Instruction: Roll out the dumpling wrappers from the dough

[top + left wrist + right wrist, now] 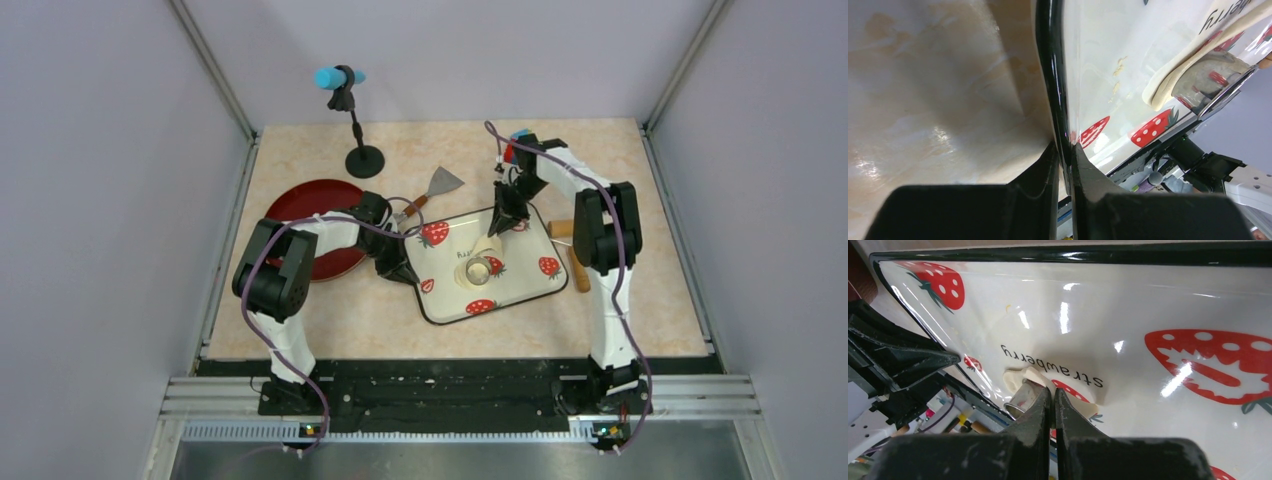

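1. left fingers [1044,172] clamped on the black rim of white rectangular strawberry-print tray [1050,75], which sits on tan marbled surface [330,320].
2. right fingers [1034,415] clenched, tips at pale cream flat dough [1015,380]; can't tell if pinching it.
3. dough lies on tray, silver metal ring cutter [1020,401] on top.

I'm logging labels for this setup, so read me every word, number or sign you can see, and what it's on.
"strawberry": dark script on the white tray, upside down in the right wrist view.
"berry": the same word's end in the left wrist view, the rest cut off.
Top view: that writing is too small to read.
Nothing else is legible.
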Robot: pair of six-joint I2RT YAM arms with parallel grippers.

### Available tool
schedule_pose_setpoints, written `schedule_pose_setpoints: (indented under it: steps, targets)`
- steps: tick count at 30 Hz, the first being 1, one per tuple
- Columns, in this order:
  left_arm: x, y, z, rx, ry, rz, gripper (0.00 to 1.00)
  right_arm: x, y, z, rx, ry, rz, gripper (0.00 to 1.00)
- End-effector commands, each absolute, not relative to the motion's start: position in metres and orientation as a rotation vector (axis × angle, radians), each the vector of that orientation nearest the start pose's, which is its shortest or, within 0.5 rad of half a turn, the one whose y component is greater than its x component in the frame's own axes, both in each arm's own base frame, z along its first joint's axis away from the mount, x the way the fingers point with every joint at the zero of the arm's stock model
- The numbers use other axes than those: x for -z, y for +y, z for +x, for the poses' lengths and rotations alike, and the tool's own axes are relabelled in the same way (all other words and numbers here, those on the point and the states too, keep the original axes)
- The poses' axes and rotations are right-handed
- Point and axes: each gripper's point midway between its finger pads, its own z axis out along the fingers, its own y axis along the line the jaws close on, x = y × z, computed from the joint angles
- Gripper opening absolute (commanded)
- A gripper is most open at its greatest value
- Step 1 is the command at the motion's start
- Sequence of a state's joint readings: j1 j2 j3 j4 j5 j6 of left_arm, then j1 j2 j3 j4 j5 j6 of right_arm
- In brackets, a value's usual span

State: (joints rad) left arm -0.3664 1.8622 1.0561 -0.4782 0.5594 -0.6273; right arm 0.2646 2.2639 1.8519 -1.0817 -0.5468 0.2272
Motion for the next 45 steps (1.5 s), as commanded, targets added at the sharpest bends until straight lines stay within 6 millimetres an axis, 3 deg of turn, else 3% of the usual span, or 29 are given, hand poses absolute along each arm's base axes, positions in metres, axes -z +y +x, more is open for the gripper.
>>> schedule_pose_setpoints:
  steps: [1, 13, 25, 36, 45]
  targets:
    - [0.004, -0.212, 0.272, 0.773, 3.033, -0.189, 0.0, -0.065, 0.221, 0.373, -0.881, 3.054, -0.195, 0.0]
    - [0.005, -0.213, 0.271, 0.763, 3.036, -0.186, 0.0, -0.08, 0.268, 0.35, -0.961, 3.043, -0.389, 0.0]
    - [0.006, -0.215, 0.27, 0.758, 3.038, -0.18, 0.0, -0.109, 0.294, 0.334, -1.023, 3.004, -0.513, 0.0]
    - [0.009, -0.215, 0.268, 0.755, 3.043, -0.172, 0.0, -0.132, 0.308, 0.305, -1.086, 2.979, -0.592, 0.0]
    - [0.009, -0.216, 0.267, 0.754, 3.049, -0.162, 0.0, -0.152, 0.301, 0.286, -1.084, 2.965, -0.623, 0.0]
